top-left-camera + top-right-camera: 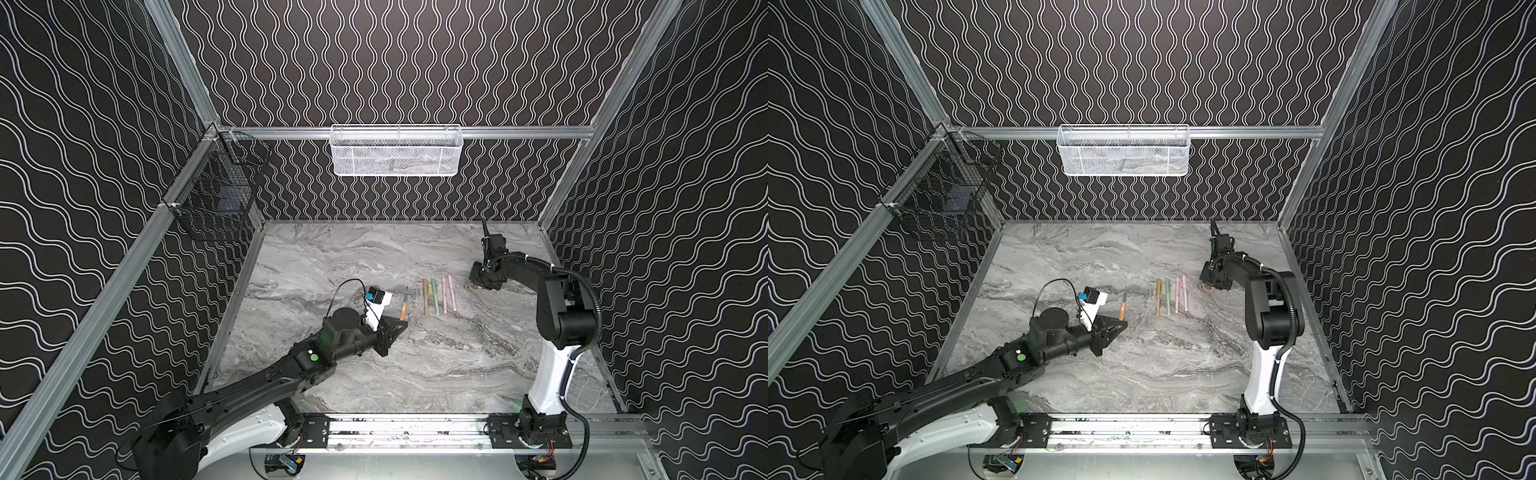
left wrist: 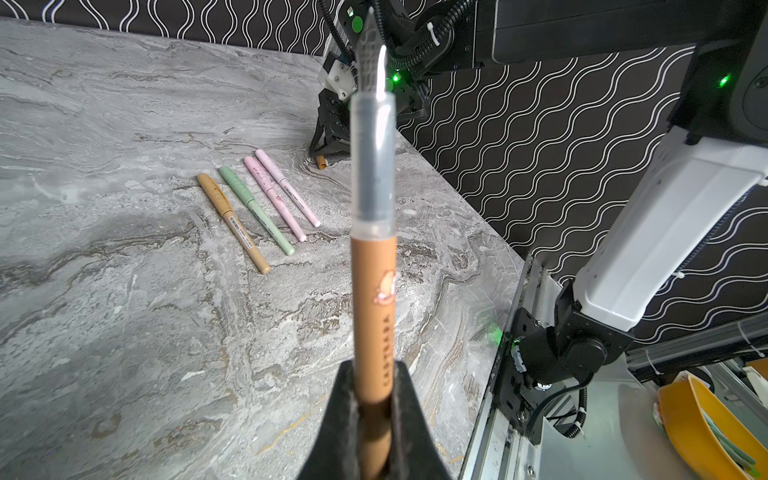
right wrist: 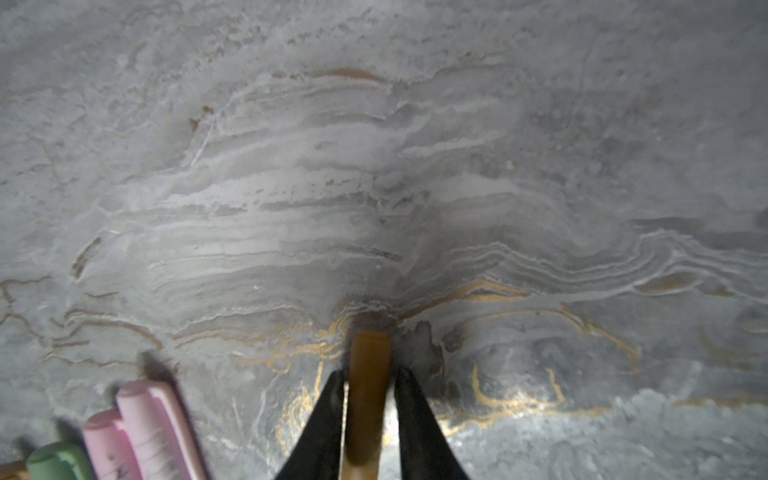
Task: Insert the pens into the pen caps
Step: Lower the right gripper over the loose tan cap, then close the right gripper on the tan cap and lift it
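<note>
My left gripper [image 2: 372, 368] is shut on an uncapped tan-orange pen [image 2: 372, 291] and holds it above the table with the dark tip pointing away; both top views show it [image 1: 403, 306] [image 1: 1122, 306]. At the right rear, my right gripper [image 3: 369, 371] [image 1: 474, 284] is down on the table. Its fingers straddle a tan-orange pen cap [image 3: 368, 399] [image 2: 320, 161] that lies there, with a thin gap on each side. Several capped pens lie in a row: tan [image 2: 232, 222], green [image 2: 255, 210] and two pink [image 2: 274, 197] [image 2: 286, 187].
The row of pens [image 1: 438, 296] lies between the two grippers. A white mesh basket [image 1: 395, 151] hangs on the back wall and a black wire basket [image 1: 216, 187] on the left wall. A yellow bowl [image 2: 702, 428] sits beyond the front rail [image 1: 407, 428].
</note>
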{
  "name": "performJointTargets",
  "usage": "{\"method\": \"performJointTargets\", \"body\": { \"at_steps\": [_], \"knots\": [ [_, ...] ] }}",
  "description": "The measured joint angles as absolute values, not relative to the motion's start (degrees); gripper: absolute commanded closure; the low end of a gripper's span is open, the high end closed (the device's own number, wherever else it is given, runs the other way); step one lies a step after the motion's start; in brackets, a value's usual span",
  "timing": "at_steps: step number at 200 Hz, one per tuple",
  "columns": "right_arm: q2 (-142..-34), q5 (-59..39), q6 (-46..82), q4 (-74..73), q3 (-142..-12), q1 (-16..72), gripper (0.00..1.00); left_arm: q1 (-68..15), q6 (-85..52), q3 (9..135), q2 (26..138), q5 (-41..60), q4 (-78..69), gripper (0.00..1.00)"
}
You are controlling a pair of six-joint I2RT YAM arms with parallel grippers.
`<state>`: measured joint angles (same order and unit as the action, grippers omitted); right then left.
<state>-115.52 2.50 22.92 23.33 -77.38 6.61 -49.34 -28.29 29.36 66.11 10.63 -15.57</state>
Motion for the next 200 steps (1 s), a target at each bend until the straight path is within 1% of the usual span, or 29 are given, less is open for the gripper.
{"method": "performJointTargets", "body": {
  "at_steps": [66, 110, 146, 174, 200],
  "knots": [
    [-116.07, 2.07, 22.41, 23.22, -77.93, 5.82, 0.78, -49.34, -28.14, 29.76, 66.46, 10.63, -15.49, 1.0],
    [-116.4, 0.56, 21.8, 23.18, -78.35, 5.39, 0.9, -49.34, -28.1, 30.09, 66.41, 10.63, -15.29, 1.0],
    [-115.85, -0.12, 21.61, 23.27, -78.02, 5.34, 0.93, -49.34, -28.08, 30.79, 66.63, 10.63, -14.9, 1.0],
    [-113.6, -0.95, 21.56, 22.96, -76.82, 5.34, 0.94, -49.34, -28.05, 31.16, 67.2, 10.63, -14.74, 1.0],
    [-108.77, -3.46, 21.41, 19.9, -73.01, 5.37, 0.95, -49.34, -28.05, 31.22, 67.72, 10.52, -14.72, 1.0]
  ]
}}
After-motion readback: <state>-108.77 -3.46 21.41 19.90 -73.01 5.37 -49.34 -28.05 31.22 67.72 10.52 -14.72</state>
